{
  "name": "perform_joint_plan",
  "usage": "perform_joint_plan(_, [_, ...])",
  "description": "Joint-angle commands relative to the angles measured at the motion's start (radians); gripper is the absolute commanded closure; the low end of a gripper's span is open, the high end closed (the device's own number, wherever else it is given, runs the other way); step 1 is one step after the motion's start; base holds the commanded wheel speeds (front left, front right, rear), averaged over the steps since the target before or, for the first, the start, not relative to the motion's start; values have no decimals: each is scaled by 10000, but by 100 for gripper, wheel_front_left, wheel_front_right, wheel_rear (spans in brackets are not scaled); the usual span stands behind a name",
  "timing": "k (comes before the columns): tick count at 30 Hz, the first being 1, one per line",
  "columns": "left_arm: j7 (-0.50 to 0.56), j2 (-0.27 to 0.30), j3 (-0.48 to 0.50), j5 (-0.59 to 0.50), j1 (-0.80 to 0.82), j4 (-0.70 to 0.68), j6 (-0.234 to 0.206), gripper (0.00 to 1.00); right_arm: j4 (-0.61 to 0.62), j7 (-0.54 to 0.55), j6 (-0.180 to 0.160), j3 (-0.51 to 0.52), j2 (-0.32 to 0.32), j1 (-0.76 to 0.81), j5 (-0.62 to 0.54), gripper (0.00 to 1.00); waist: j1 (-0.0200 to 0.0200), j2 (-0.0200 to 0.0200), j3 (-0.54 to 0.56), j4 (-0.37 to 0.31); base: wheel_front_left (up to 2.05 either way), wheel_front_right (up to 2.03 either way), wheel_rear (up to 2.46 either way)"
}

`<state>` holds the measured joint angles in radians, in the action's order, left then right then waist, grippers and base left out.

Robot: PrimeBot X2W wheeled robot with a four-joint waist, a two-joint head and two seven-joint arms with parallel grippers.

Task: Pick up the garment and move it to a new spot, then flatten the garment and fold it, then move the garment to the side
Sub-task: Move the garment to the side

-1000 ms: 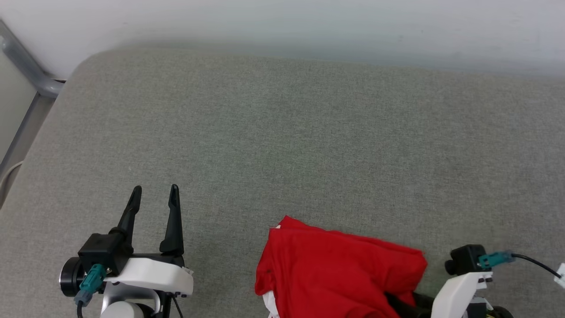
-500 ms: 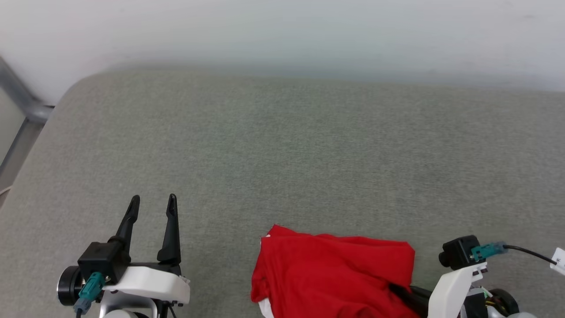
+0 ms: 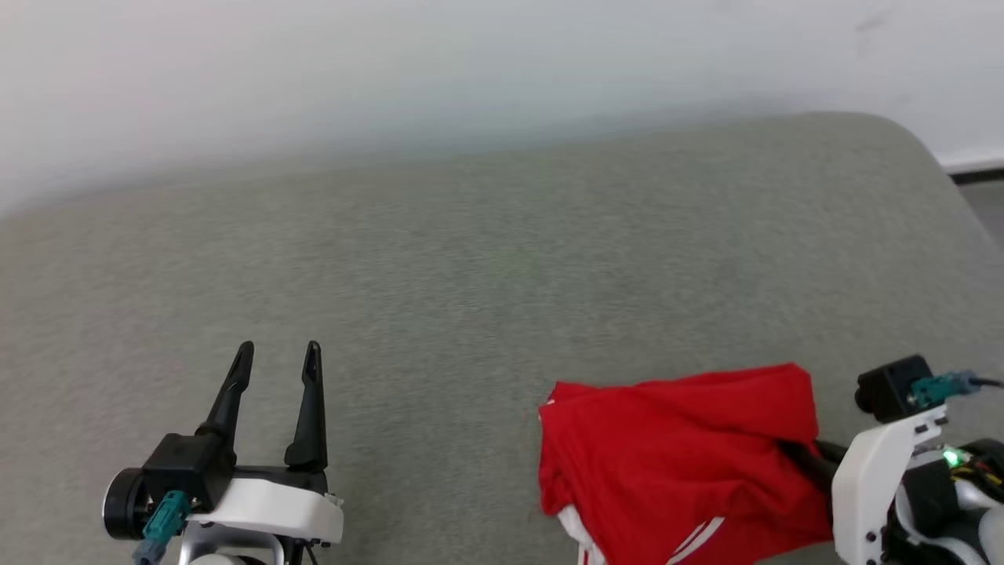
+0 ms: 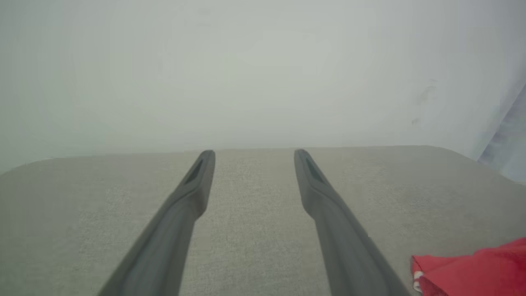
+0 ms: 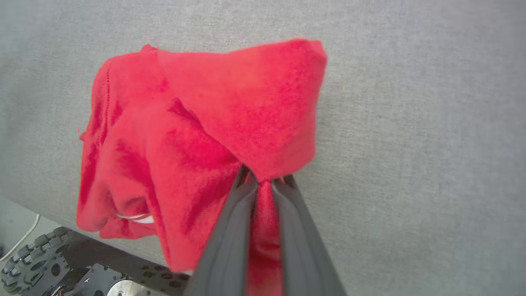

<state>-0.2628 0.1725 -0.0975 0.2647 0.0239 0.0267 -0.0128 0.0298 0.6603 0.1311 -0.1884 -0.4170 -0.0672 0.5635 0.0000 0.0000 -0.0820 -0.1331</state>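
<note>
Right wrist view: my right gripper (image 5: 266, 179) clenched on the garment (image 5: 197, 115).
Left gripper (image 3: 280, 347): mine, spread wide, empty.

Left claw (image 3: 280, 347) wide, right claw (image 5: 266, 178) clamped.

White wrists (image 3: 267, 490), dark tapered fingers (image 3: 311, 392) (teal plugs (image 3: 163, 514))

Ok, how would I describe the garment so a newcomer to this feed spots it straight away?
Start from the broad grey padded surface below the pale wall. At its near edge, on the robot's right, is the garment, a bunched heap pinched by the right gripper. It is the one bright red thing there, with white stripes near its lower edge.
</note>
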Motion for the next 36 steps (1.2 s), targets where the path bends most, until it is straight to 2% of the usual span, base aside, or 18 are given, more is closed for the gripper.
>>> perform_joint_plan(1, [-21,9,-49,-99,32,-84,41,0,-81,27,-14,109,-102,-291,-96,100,0,0,-409,-1055,0,0,0])
perform_joint_plan(9, [217,444,-202,-358,619,-927,262,0,-861,-592,-9,229,41,-1859,-384,100,0,0,-1979,-2673,0,0,0])
perform_joint_plan(15, [810,951,-414,-638,1408,-1949,521,0,-1841,-1393,-11,873,40,-3267,-683,100,0,0,-3398,-3176,0,0,0])
perform_joint_plan(20, [1345,1353,-522,-861,1985,-2869,708,0,-2730,-1794,-12,1800,-119,-4376,-969,100,0,0,-4428,-3223,0,0,0])
perform_joint_plan(33, [2075,1876,-749,-1026,3045,-4364,941,0,-4529,-2344,-12,4334,-1341,-6562,-2173,100,0,0,-6188,-2522,0,0,0])
perform_joint_plan(36, [2097,1905,-789,-1042,3220,-4493,958,0,-4854,-2588,-12,4683,-1188,-6748,-2427,100,0,0,-6442,-2386,0,0,0])
